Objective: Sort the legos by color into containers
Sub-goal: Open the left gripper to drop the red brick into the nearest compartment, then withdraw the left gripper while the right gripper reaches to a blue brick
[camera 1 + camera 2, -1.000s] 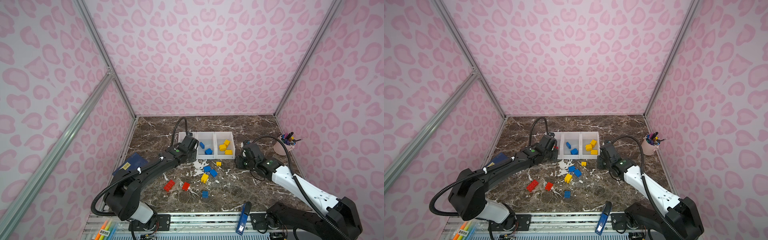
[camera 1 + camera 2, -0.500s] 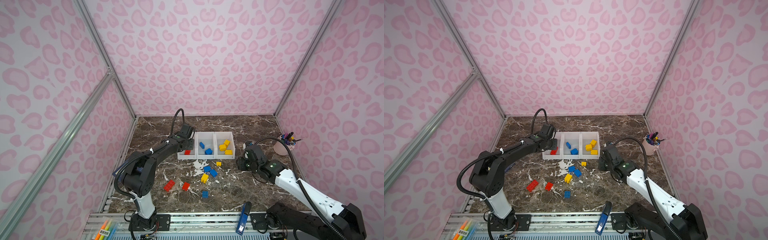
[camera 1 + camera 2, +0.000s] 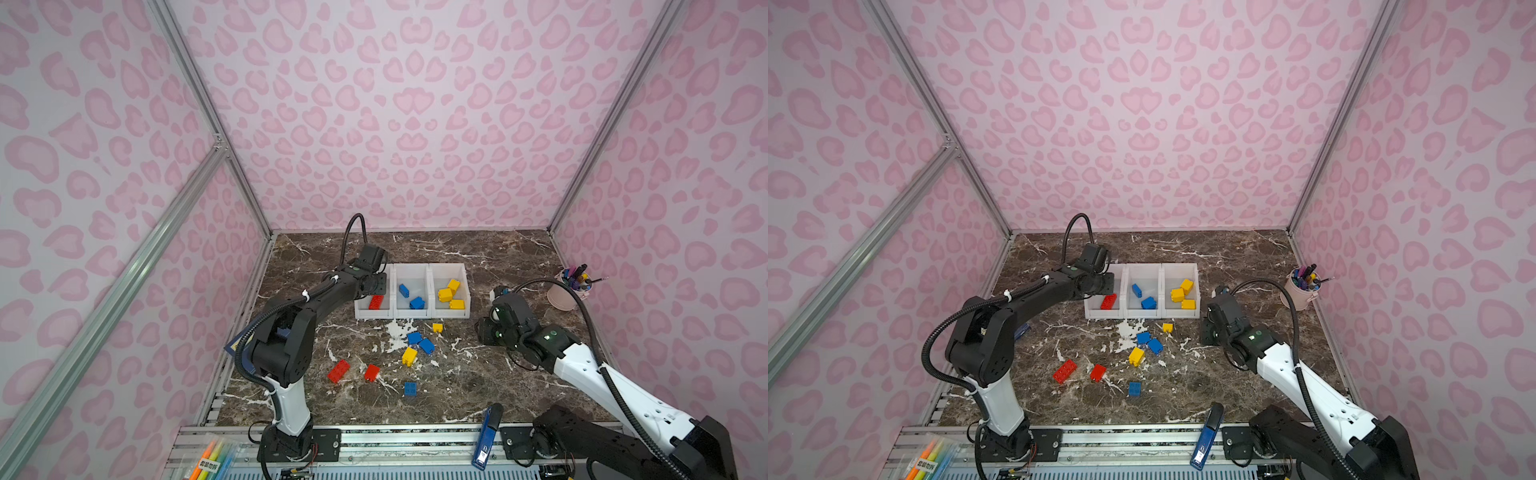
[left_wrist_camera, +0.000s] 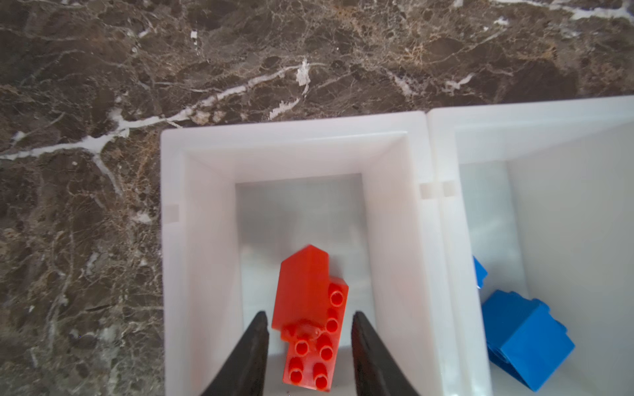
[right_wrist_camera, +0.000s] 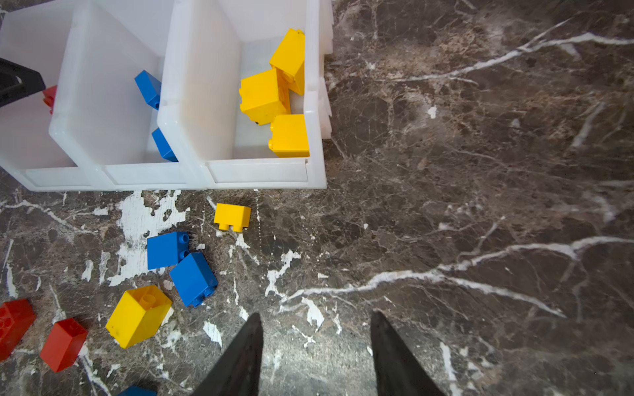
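Item: left pincer (image 4: 308, 313), black fingers spread, a gap on either side of the red studded plastic brick (image 4: 305, 291), which sits low inside the leftmost of three joined white plastic open-top bins (image 3: 411, 313). Letting go looks to be the step in hand. It is best done by parting fully, then rising straight so that no finger snags brick or bin wall. Contents: left bin, red only; middle, two blue plastic bricks (image 3: 417, 303); right, three yellow plastic bricks (image 3: 445, 295). Unsorted on the dark marbled bench (image 3: 478, 374): seven more bricks (image 3: 409, 356), two red, three blue, two yellow. Right pincer (image 5: 315, 314): spread, empty, over bare bench near the right bin.
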`<state>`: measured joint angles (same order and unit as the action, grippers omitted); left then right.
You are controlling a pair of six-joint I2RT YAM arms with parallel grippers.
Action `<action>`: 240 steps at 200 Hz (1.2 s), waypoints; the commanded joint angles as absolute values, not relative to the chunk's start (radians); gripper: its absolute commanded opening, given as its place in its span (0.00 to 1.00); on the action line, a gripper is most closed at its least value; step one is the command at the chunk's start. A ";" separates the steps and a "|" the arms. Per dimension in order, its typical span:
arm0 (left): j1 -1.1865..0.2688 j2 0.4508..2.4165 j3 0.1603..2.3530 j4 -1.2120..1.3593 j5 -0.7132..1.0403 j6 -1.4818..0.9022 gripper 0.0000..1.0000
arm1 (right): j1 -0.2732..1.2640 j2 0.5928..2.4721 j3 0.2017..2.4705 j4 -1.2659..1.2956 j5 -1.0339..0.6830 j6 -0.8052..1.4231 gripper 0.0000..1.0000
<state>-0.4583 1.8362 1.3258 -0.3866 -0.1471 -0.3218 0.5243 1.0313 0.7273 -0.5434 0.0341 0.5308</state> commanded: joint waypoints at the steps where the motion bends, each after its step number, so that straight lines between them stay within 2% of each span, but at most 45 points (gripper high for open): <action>1: -0.459 1.812 1.321 -0.349 -0.148 -0.327 0.46 | 0.526 1.034 0.734 -0.541 0.053 0.523 0.52; 48: -0.459 1.758 1.291 -0.345 -0.143 -0.338 0.47 | 0.532 1.031 0.743 -0.551 0.052 0.528 0.52; 104: -0.459 1.555 1.118 -0.306 -0.138 -0.383 0.47 | 0.576 1.088 0.751 -0.532 0.056 0.509 0.52; 176: -0.459 1.258 0.893 -0.342 -0.173 -0.448 0.49 | 0.701 1.310 0.825 -0.466 0.038 0.484 0.54; 240: -0.469 1.156 0.812 -0.348 -0.180 -0.498 0.51 | 0.822 1.507 0.880 -0.370 0.027 0.475 0.59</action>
